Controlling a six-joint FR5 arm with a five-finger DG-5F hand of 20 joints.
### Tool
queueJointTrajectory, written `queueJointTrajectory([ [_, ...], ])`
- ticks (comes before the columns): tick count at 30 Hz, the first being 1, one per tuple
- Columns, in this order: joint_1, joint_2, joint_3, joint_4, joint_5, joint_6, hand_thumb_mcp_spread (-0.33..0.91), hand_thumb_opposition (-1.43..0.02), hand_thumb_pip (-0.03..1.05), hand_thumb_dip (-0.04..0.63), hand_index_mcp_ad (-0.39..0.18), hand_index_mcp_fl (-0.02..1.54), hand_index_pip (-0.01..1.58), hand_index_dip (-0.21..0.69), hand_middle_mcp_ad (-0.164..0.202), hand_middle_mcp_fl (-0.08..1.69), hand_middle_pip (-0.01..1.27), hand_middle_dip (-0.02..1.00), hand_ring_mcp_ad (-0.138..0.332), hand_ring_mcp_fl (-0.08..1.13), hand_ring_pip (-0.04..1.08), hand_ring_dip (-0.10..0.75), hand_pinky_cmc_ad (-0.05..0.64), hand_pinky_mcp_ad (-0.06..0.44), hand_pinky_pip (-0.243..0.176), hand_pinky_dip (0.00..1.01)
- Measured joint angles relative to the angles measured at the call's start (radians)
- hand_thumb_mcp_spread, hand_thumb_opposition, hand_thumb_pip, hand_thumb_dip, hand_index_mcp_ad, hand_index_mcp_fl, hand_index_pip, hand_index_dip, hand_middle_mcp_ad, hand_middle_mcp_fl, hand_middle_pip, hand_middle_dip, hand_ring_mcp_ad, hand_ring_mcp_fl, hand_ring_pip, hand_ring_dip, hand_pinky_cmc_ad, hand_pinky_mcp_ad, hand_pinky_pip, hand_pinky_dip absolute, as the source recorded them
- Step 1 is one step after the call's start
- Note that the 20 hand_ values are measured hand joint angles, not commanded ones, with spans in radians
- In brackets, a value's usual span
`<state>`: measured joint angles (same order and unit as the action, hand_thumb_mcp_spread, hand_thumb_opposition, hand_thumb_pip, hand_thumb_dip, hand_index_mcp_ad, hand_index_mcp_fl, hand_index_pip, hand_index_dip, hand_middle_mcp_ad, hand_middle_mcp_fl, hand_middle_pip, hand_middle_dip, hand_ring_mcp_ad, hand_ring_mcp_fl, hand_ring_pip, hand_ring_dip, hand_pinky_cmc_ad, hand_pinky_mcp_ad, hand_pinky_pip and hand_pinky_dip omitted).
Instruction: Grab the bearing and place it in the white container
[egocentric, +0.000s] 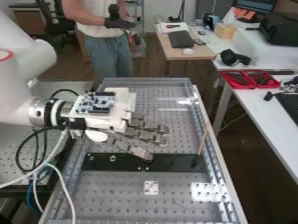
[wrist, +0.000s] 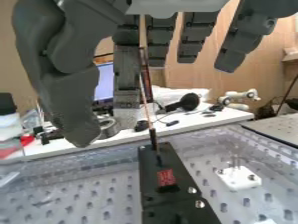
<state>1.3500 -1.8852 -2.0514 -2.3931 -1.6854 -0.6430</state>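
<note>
The silver-grey, ring-shaped metal bearing (wrist: 109, 128) sits between the thumb and one fingertip of the dark grey, segmented hand (egocentric: 145, 134), which pinches it from two sides. The bearing is at the tips, well apart from the palm. The other fingers extend loosely beside the pinch. In the high view the hand is above the far side of a long, flat black plate (egocentric: 173, 161), around its middle.

A thin, light-brown wooden rod (egocentric: 202, 142) with a dark lower end rises, tilted, at the plate's right end; it stands to the right of the hand. A small dull-red block (wrist: 166, 177) is on the plate, near the rod. On the plate's near side, apart from it, lies a low white square block (egocentric: 151, 187) with round metal studs.

The grey desk (egocentric: 106, 192) under them is glossy and perforated in regular rows. Shallow red plastic trays (egocentric: 249, 84) rest on a smooth white table (egocentric: 266, 120) at the right.
</note>
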Motion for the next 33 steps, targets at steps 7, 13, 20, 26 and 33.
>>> queueJointTrajectory([
  [7, 0.071, 0.109, -0.065, -0.039, 0.034, -0.013, 0.41, -0.8, 0.58, 0.267, -0.066, 0.27, 1.48, 0.136, 0.021, 0.04, 0.12, 0.19, 0.072, 0.01, 0.1, 0.096, 0.332, 0.234, -0.01, 0.18],
  [13, 0.187, 0.186, -0.123, -0.074, 0.142, -0.026, 0.41, -0.8, 0.58, 0.267, -0.066, 0.27, 1.48, 0.133, 0.017, 0.04, 0.12, 0.2, 0.07, 0.01, 0.1, 0.096, 0.332, 0.234, 0.002, 0.18],
  [20, 0.32, 0.24, -0.165, -0.104, 0.27, -0.025, 0.41, -0.8, 0.58, 0.267, -0.07, 0.27, 1.46, 0.14, 0.021, 0.04, 0.13, 0.2, 0.073, 0.01, 0.1, 0.096, 0.332, 0.234, 0.0, 0.18],
  [26, 0.44, 0.269, -0.188, -0.126, 0.382, -0.016, 0.41, -0.8, 0.58, 0.267, -0.07, 0.27, 1.46, 0.138, 0.021, 0.04, 0.13, 0.21, 0.073, 0.01, 0.09, 0.094, 0.332, 0.234, 0.0, 0.18],
  [33, 0.588, 0.288, -0.207, -0.145, 0.516, 0.0, 0.41, -0.8, 0.58, 0.267, -0.07, 0.27, 1.47, 0.138, 0.016, 0.04, 0.13, 0.21, 0.072, 0.01, 0.09, 0.094, 0.332, 0.229, 0.0, 0.18],
])
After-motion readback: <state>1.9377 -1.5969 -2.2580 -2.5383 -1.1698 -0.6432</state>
